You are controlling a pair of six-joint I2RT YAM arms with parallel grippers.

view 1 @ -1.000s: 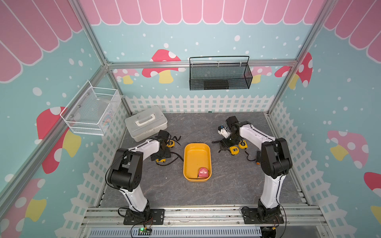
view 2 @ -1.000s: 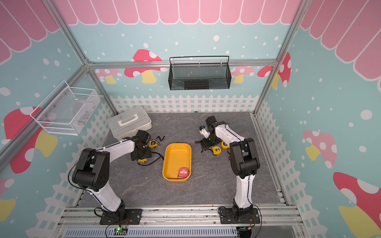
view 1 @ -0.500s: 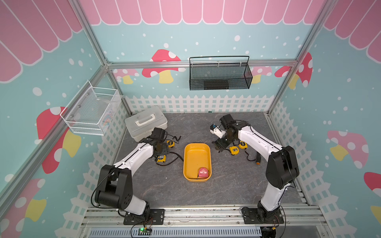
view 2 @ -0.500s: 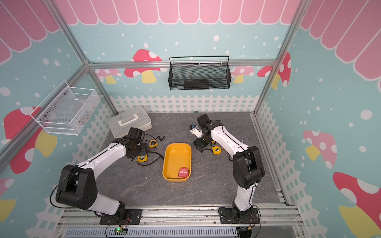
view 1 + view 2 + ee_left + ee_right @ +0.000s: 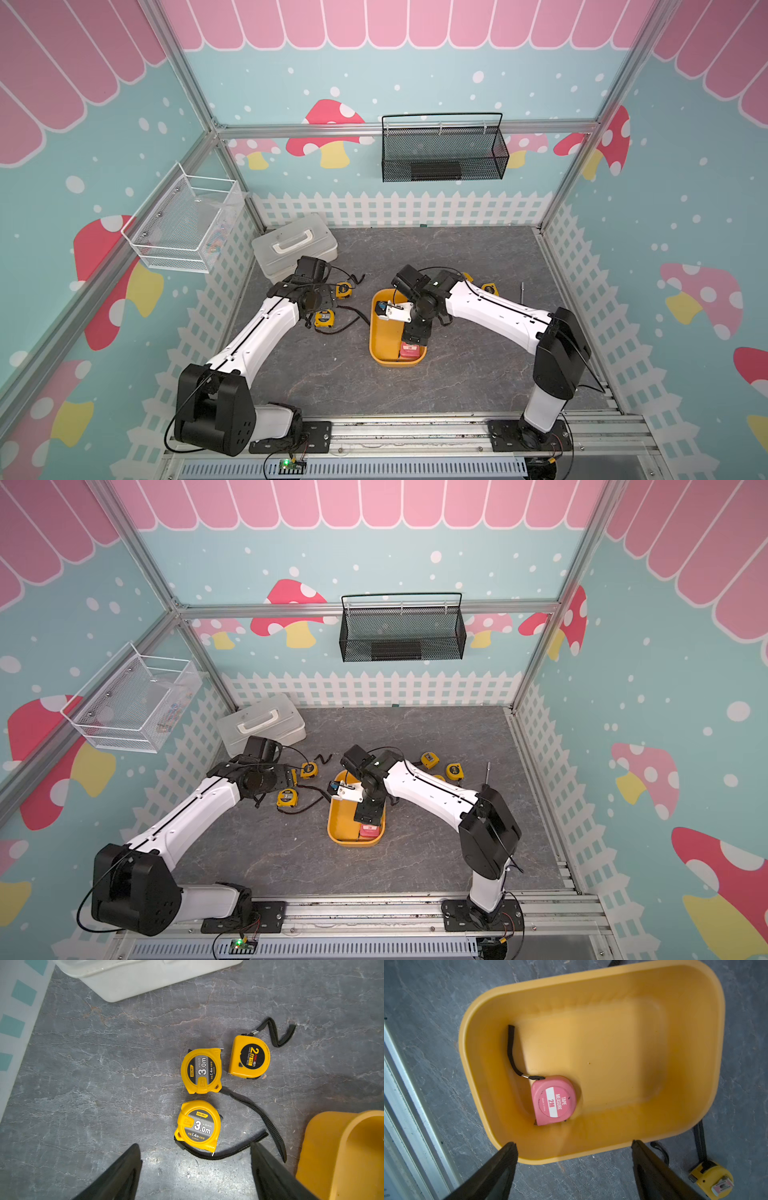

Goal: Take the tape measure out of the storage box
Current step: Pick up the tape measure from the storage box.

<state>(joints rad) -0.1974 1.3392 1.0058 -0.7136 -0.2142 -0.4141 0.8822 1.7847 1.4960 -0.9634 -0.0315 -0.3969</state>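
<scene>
The storage box is a shallow yellow-orange tray in the middle of the floor, seen in both top views. A pink tape measure lies flat in its near end, with its black strap along the wall. In both top views my right arm partly covers it. My right gripper hangs open over the box, above the pink tape measure, holding nothing. To the left of the box, my left gripper is open and empty over the floor.
Three yellow tape measures with black straps lie under the left gripper. More yellow ones lie right of the box. A white lidded case stands back left. A black mesh basket and a white wire basket hang on the walls.
My right gripper has swung from the yellow tape measures at the back right to above the storage box. The left arm has stretched out, its gripper still near the left yellow tape measures.
</scene>
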